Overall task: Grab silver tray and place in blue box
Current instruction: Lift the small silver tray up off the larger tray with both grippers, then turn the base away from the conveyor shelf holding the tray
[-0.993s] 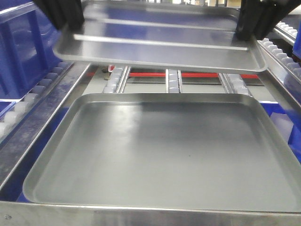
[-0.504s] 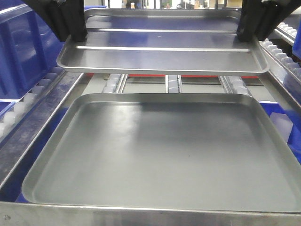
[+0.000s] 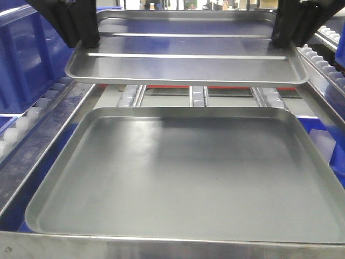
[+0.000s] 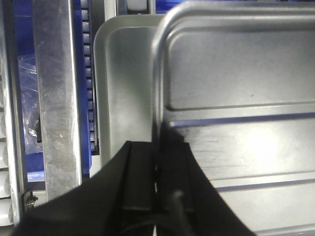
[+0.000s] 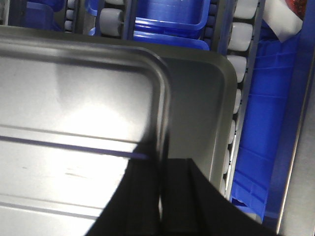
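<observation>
The dull grey tray (image 3: 183,178) fills the near part of the bench, its raised rim running close along the roller rails (image 3: 32,116) on both sides. To the left, past the rail, the blue box (image 3: 24,65) stands with its ribbed wall rising above the level of everything else; its opening is out of the picture. The silver tray (image 3: 186,62) hangs level in the air over the far part of the grey tray, with an open gap beneath it through which rollers and a red strip (image 3: 172,86) show. From the wrist views its rounded corners lie inside the grey tray's corners, so the lower rim sticks out past it on both ends. Its left end is near the box wall, though I cannot tell how much room lies between them. The left fingers (image 3: 81,24) are pinched almost together on the tray's left rim, one inside the rim and one outside, with only the thin metal edge between them. The right fingers (image 3: 291,24) grip the right rim the same way, drawn tight with the edge running up between them.
</observation>
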Robot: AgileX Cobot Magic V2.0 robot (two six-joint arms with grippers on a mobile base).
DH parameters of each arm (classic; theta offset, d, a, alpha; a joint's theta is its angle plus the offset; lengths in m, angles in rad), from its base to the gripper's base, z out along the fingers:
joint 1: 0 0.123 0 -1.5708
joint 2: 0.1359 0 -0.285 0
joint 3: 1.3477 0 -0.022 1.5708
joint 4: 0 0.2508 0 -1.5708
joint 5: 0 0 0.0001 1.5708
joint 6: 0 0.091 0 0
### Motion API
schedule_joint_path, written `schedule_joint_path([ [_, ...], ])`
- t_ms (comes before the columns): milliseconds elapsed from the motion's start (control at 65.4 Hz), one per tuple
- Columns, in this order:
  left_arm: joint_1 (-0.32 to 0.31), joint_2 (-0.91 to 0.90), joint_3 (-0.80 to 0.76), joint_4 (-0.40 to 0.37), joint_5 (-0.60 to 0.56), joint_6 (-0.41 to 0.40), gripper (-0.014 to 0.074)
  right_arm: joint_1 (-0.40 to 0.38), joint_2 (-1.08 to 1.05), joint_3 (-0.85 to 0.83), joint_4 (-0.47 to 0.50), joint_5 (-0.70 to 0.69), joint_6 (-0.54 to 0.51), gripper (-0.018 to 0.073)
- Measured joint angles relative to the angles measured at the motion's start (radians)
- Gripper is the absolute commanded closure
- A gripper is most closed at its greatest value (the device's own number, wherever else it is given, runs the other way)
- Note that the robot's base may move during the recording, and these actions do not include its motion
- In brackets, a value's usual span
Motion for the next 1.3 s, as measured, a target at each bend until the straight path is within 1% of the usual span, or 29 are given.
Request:
schedule_joint_path([
  [1299,0.000,0.000,0.000,0.001,0.000,0.000,0.0701,0.000,0.000,0.000,0.000,0.000,0.000,0.0503],
])
